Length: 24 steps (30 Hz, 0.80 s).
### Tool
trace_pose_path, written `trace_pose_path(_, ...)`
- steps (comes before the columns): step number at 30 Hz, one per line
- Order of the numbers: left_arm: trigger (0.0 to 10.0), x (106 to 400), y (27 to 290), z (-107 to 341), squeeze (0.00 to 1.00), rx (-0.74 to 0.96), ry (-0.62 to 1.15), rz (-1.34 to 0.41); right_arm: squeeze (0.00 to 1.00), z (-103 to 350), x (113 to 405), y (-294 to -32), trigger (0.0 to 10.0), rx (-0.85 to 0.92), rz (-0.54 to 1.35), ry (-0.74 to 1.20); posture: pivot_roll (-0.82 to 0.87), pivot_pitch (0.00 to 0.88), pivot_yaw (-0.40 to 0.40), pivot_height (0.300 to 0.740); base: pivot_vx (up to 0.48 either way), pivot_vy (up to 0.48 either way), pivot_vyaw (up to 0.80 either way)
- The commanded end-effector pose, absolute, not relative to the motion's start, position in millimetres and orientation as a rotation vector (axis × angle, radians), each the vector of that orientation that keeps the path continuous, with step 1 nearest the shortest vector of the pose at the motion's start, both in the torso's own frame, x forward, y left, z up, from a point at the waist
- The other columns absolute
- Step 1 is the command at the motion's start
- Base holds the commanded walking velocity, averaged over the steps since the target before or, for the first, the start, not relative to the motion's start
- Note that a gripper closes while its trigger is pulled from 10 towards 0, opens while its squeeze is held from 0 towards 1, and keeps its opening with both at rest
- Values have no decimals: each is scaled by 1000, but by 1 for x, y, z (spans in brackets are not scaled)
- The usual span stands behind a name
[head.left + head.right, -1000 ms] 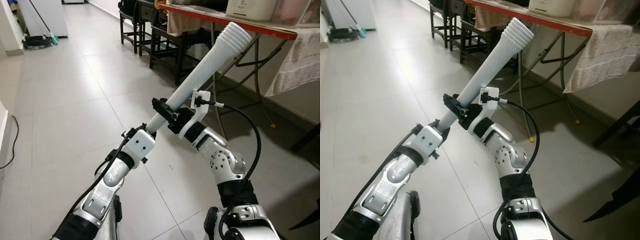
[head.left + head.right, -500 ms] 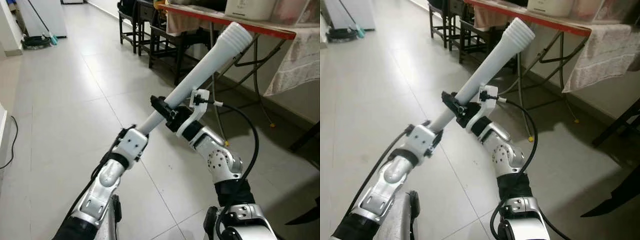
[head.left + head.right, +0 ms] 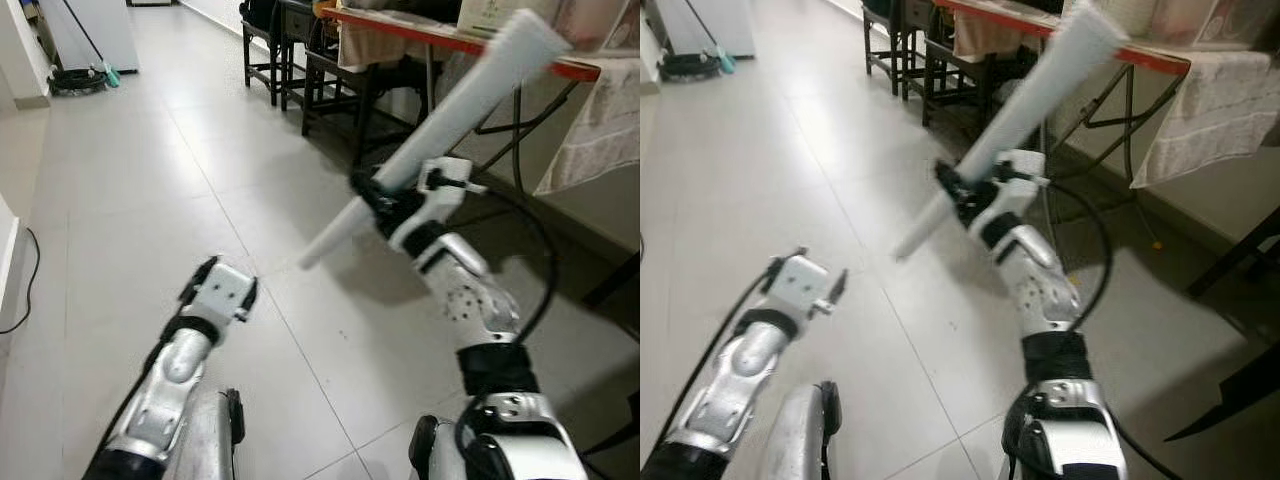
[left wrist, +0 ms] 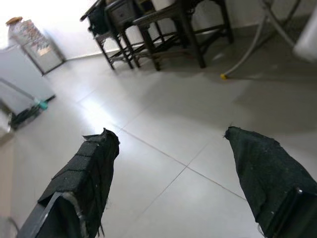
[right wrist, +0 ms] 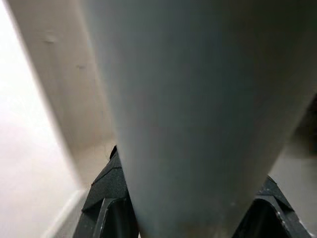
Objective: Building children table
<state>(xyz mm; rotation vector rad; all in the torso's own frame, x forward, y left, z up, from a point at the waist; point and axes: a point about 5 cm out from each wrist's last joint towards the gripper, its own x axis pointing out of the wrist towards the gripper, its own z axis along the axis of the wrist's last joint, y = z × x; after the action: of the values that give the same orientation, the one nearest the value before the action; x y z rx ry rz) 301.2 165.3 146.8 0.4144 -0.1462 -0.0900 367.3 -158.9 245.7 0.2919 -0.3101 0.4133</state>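
A long white tapered table leg (image 3: pixel 450 120) slants through the air from low left to high right, blurred by motion. My right gripper (image 3: pixel 378 203) is shut on the table leg near its narrow lower part. In the right wrist view the leg (image 5: pixel 198 99) passes between the black fingers (image 5: pixel 106 198). My left gripper (image 3: pixel 203 274) hangs lower and to the left, apart from the leg. In the left wrist view the left gripper (image 4: pixel 171 144) is open, with just floor tiles between its fingers.
A red-edged folding table (image 3: pixel 440 40) stands to the right with a cloth (image 3: pixel 590 130) hanging off it. Dark wooden chairs (image 3: pixel 300 60) sit behind it. A mop and bucket (image 3: pixel 75 78) are at the far left. Open tiled floor (image 3: pixel 150 180) lies ahead.
My left gripper has let go of the leg's lower end and drawn back down and left. My right arm has swung the leg to the right and higher.
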Motion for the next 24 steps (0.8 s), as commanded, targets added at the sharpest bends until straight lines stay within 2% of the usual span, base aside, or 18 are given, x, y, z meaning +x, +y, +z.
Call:
trace_pose_path(1,10000,292,167,137,0,367,-94,-93,0,245,364,-180,10000,233,304,-346,214,0,-71,439,0,0,0)
trace_pose_path(4,10000,277,164,124,0,345,-55,-128,0,249,357,-200,10000,116,212,-387,215,0,-67,454,0,0,0)
trace_pose_path(7,10000,272,163,122,0,324,-48,-123,0,251,353,-207,10000,32,171,-401,216,0,-64,459,0,0,0)
trace_pose_path(10,10000,264,164,117,0,269,-30,-87,0,245,343,-227,10000,-162,63,-400,207,0,-59,474,0,0,0)
trace_pose_path(13,10000,262,166,114,0,270,-23,-73,0,239,340,-234,10000,-202,37,-385,207,0,-59,479,0,0,0)
trace_pose_path(14,10000,259,172,110,0,277,-10,-39,0,229,336,-243,10000,-241,4,-351,204,0,-56,484,0,0,0)
trace_pose_path(15,10000,253,189,98,0,289,30,41,0,203,328,-260,10000,-290,-47,-266,200,0,-52,494,0,0,0)
trace_pose_path(17,10000,253,189,98,0,289,30,41,0,203,328,-260,10000,-290,-47,-266,200,0,-52,494,0,0,0)
trace_pose_path(19,10000,241,214,75,0,299,131,136,0,159,315,-276,10000,-303,-99,-120,200,0,-50,509,0,0,0)
trace_pose_path(24,10000,226,232,50,0,308,239,175,0,123,301,-284,10000,-289,-132,1,194,0,-40,524,0,0,0)
